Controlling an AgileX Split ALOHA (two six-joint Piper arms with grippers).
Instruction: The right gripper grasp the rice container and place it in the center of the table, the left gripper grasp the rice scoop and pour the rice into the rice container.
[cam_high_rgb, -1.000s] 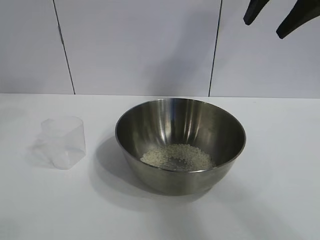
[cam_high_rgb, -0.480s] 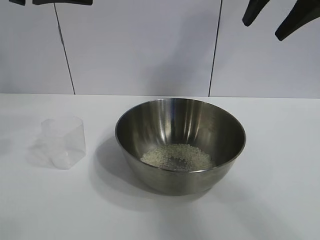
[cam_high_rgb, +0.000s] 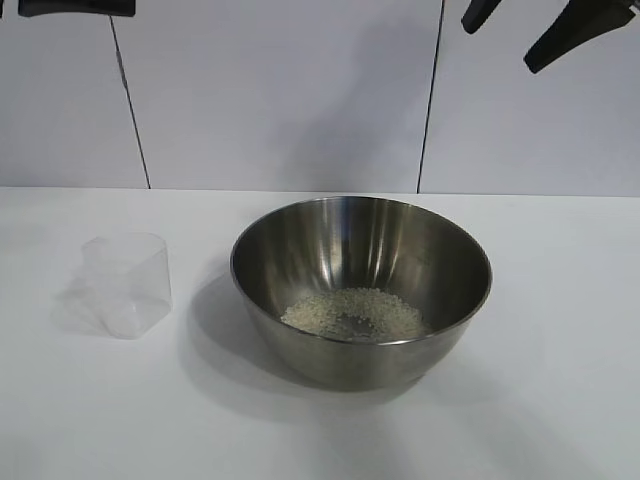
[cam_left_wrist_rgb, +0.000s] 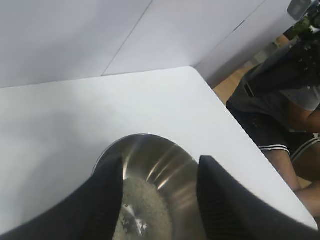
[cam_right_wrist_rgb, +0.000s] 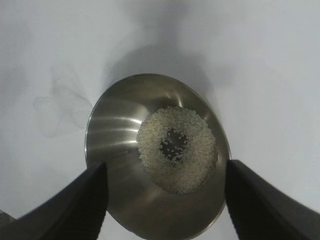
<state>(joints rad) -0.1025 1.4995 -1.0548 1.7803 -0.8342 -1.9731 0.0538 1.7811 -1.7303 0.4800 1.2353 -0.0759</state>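
- On the table (cam_high_rgb: 560, 420), roughly mid-way across, sits the bowl (cam_high_rgb: 300, 262), upright, nothing touching it.
- Rice (cam_high_rgb: 356, 312) is lying in the bottom of the bowl. From the right wrist view it's a ring of grains with a bare steel patch in the middle.
- Scoop (cam_high_rgb: 128, 283) stands on the table off to the bowl's left, near it but not touching. It looks empty, though it's see-through so hard to be sure.
- Left gripper (cam_left_wrist_rgb: 159, 200) is up at the top left edge of the exterior view. Fingers are spread apart with nothing between them; its wrist cam looks down past them at the bowl.
- Right gripper (cam_high_rgb: 515, 35) hangs high at the top right, above the bowl's right side, fingers apart too, holding nothing.
- A person (cam_left_wrist_rgb: 287, 100) is seated past the table's far edge in the left wrist view.
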